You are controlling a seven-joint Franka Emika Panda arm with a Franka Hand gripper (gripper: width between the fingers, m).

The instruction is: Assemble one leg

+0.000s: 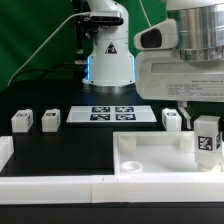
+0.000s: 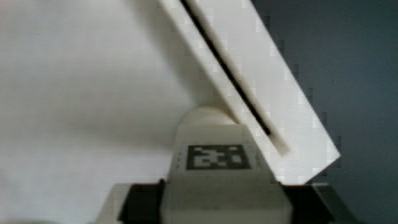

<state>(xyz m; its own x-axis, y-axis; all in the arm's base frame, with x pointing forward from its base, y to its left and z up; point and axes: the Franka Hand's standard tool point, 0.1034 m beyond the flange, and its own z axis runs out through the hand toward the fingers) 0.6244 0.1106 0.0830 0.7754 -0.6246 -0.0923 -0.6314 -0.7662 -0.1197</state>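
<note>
My gripper (image 1: 205,126) is shut on a leg (image 1: 208,142), a small white block with a black-and-white marker on its side. I hold it upright over the right end of the white tray-like tabletop (image 1: 150,160), by its right rim. In the wrist view the leg (image 2: 217,140) sits between my dark fingers (image 2: 143,203), its far end close to the tabletop's raised rim (image 2: 249,70). I cannot tell whether they touch. Three more legs lie on the black table: two at the exterior view's left (image 1: 21,121) (image 1: 49,119) and one near the gripper (image 1: 171,118).
The marker board (image 1: 112,114) lies flat behind the tabletop, in front of the arm's base (image 1: 108,55). A white rail (image 1: 50,186) runs along the front edge, and a white block (image 1: 5,150) sits at the exterior view's left.
</note>
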